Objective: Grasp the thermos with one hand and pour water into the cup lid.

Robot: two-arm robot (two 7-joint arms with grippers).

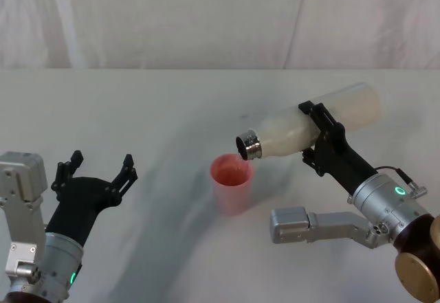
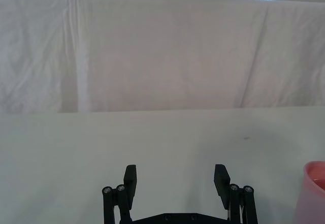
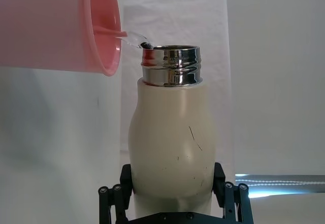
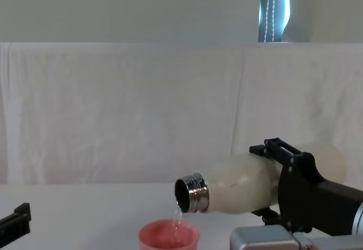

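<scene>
Pouring is the step I am in: my right gripper (image 1: 322, 135) is clamped around the body of the thermos (image 1: 313, 124), holding it tipped nearly level with the steel neck lowest, and the cup lid (image 1: 232, 183) stands on the table (image 1: 137, 110) just below and ahead of that neck. A thin stream (image 4: 178, 216) falls from the mouth into the cup.

To do this well I judge I should hold the tilt steady and keep the mouth over the middle of the cup, since the stream drops close to the near rim. Tipping further would thicken the flow and could overshoot a small cup, so any added tilt should be slight. My left gripper (image 1: 96, 172) hangs off to the side, well apart from the cup, its fingers spread and empty.

How full the cup is I cannot make out, nor how much water the thermos holds. My fingers' contact on the far side of the bottle is hidden.
</scene>
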